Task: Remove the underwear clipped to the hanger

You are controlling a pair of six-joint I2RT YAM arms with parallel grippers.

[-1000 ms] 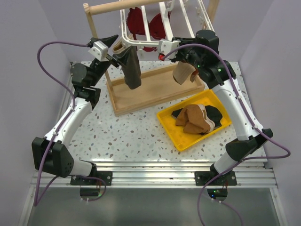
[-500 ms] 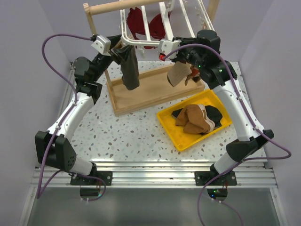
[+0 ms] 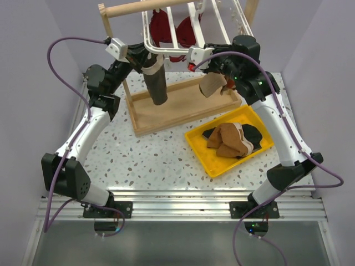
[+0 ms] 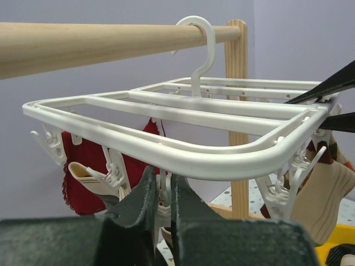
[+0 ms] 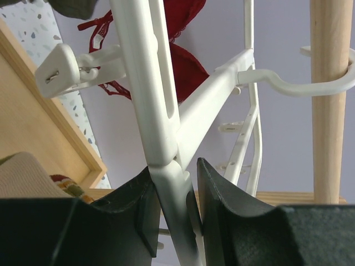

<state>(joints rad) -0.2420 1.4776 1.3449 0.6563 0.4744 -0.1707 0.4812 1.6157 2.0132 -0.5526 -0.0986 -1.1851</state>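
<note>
A dark grey underwear [image 3: 157,86] hangs from the front left corner of the white hanger [image 3: 166,50]. My left gripper [image 3: 143,57] is at that corner. In the left wrist view it [image 4: 162,177] sits just under the hanger's rim [image 4: 183,155], shut on a white clip [image 4: 163,195]. My right gripper [image 3: 201,55] is at the hanger's front right side. Its fingers [image 5: 175,166] are shut on the hanger's bar [image 5: 161,111]. More underwear [image 3: 227,138], brown and black, lies in the yellow tray [image 3: 199,152].
A red bra [image 3: 166,27] and a beige-brown sock [image 3: 213,84] also hang from the hanger. The hanger's hook is over the wooden rod [image 4: 83,44] of the stand, whose base tray [image 3: 183,108] lies below. Grey walls close in on both sides.
My left gripper has shifted a little at the hanger's corner and closed on the clip. The dark grey underwear has swung a little to the right. The right arm has stayed put.
</note>
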